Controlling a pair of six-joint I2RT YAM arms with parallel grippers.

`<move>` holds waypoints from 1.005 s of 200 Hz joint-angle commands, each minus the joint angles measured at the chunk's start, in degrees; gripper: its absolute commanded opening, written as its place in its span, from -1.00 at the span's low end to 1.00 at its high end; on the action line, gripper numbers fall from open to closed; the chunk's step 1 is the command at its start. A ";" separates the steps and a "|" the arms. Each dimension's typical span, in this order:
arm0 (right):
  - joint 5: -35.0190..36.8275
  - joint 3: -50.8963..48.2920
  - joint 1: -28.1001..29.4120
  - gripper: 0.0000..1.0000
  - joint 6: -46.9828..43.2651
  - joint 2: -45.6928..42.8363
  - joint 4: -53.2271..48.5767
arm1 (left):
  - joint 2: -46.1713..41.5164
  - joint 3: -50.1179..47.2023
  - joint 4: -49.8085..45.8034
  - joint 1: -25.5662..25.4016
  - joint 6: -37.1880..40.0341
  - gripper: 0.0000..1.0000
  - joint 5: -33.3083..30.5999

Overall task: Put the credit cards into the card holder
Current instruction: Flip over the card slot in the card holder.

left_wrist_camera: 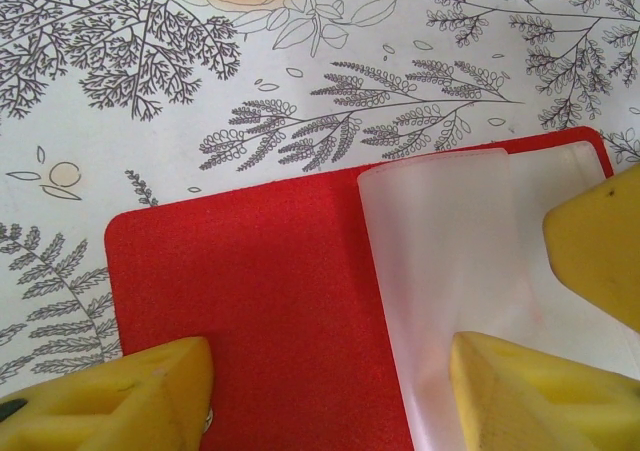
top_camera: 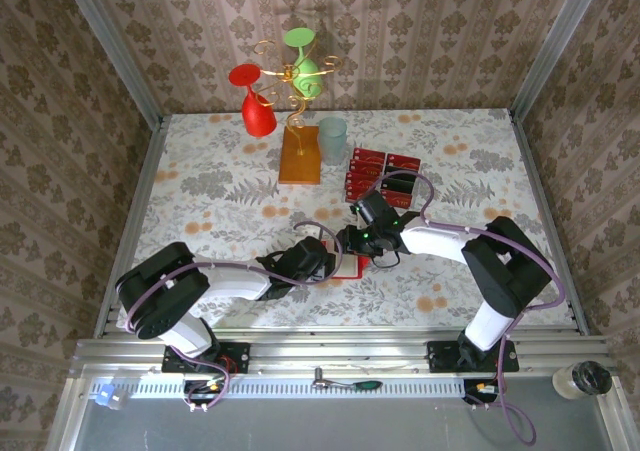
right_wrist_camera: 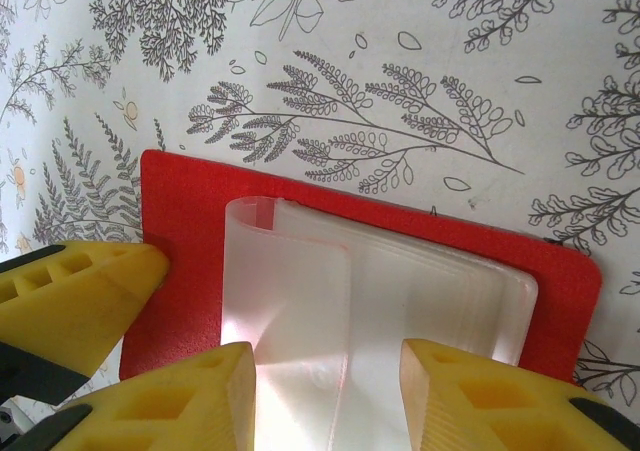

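Note:
The card holder [top_camera: 349, 268] lies open on the flowered tablecloth, red cover down and pale pockets [right_wrist_camera: 400, 301] up, one leaf curled upward. My left gripper [left_wrist_camera: 330, 376] is open over it, one finger on the red half [left_wrist_camera: 240, 301] and the other on the pale pockets. My right gripper [right_wrist_camera: 325, 376] is open too, and the pale leaves stand between its yellow fingers [right_wrist_camera: 470, 396]. The two grippers [top_camera: 325, 261] [top_camera: 362, 243] meet over the holder. The credit cards [top_camera: 380, 176], red and dark, lie in rows behind the right arm.
An orange-brown stand base [top_camera: 299, 154] carries a wire stand with a red glass [top_camera: 256, 106] and a green one [top_camera: 303, 66]. A pale cup [top_camera: 332, 139] stands beside it. Patterned walls close the table on three sides.

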 commanded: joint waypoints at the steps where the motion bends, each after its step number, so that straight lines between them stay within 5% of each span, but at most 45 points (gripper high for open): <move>1: 0.91 -0.02 -0.23 -0.11 1.10 0.48 -0.88 | 1.73 -1.82 -2.84 -0.82 -1.19 0.29 1.89; 98: -5.12 0.64 -1.47 -0.36 3.60 3.26 4.58 | 1.85 -1.82 -2.49 -0.83 -1.18 0.29 2.07; 201: -11.10 2.12 -1.60 -0.31 4.96 5.22 7.38 | 1.78 -1.47 -2.18 -0.93 -0.87 0.29 2.23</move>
